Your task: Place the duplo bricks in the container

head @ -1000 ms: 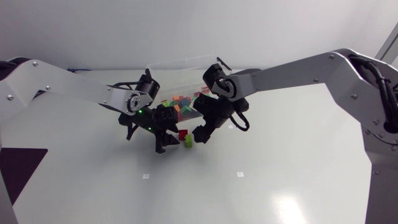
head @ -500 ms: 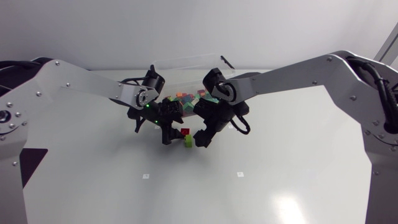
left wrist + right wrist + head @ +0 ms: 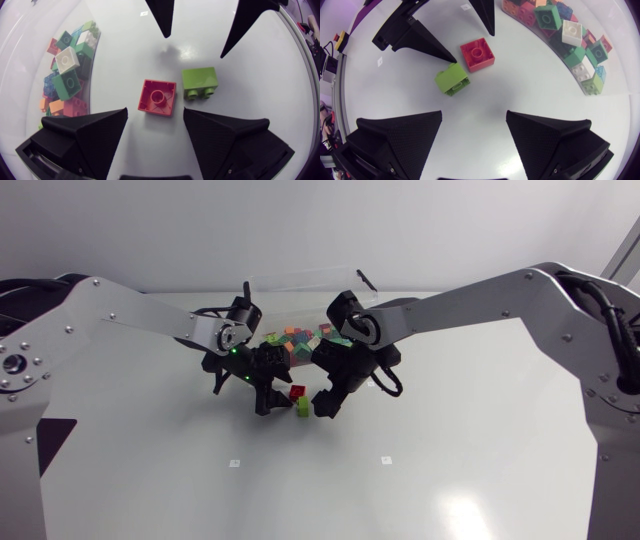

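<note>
Since a second ago your left arm (image 3: 140,315) has lifted its elbow and swung inward. That carried the left end effector (image 3: 272,395) a little toward the centre of the frame, though over the last half second it has hardly shifted. The right arm (image 3: 480,295) and the right end effector (image 3: 325,397) have stayed almost where they were, and neither loose brick has moved.

In the head view the two end effectors face each other just below the middle of the frame, the left one coming in from the left and the right one from the right. Between them, on the white tabletop (image 3: 450,440), lie a red brick (image 3: 296,392) and a green brick (image 3: 303,407), side by side and just apart.

Your left wrist view shows the left end effector's fingers spread wide and gripping nothing. The red brick sits just ahead of the gap between them, hollow side up (one round tube shows inside). The green brick lies on its side beside it.

The right end effector is equally wide open and empty, with both bricks well ahead of its fingers. One left fingertip points down close to where the two bricks meet.

The clear container (image 3: 300,285) stands just behind the end effectors, upper centre of the frame. It already holds a heap of mixed bricks (image 3: 295,340) in green, orange, white and blue.
</note>
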You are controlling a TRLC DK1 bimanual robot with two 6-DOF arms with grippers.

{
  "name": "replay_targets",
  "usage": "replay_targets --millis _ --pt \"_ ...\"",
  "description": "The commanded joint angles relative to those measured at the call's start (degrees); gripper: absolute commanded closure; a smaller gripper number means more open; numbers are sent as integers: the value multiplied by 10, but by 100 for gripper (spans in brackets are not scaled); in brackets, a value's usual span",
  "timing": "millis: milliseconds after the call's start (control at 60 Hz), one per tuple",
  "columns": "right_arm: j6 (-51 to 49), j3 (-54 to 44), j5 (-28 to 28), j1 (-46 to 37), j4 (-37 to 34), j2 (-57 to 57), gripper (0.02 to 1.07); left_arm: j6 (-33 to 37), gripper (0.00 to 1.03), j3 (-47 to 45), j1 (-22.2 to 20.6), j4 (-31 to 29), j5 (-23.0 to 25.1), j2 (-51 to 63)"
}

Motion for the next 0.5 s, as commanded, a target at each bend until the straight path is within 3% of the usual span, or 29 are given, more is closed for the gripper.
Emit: replay_targets --millis 0,250,283,333,483 --pt "-14 -19 -1 0 0 1 14 19 25 3 -8 -7 10 21" --pt "-15 -25 -2 3 -4 -18 14 22 27 11 -20 -7 20 25" --pt "-15 -26 -2 3 -3 -19 14 23 38 10 -22 -7 20 27" --pt "-16 -29 -5 3 -2 -20 14 24 46 9 -22 -8 23 26" --pt "-20 -33 -6 4 -2 -24 14 27 61 -2 -19 -14 24 20"
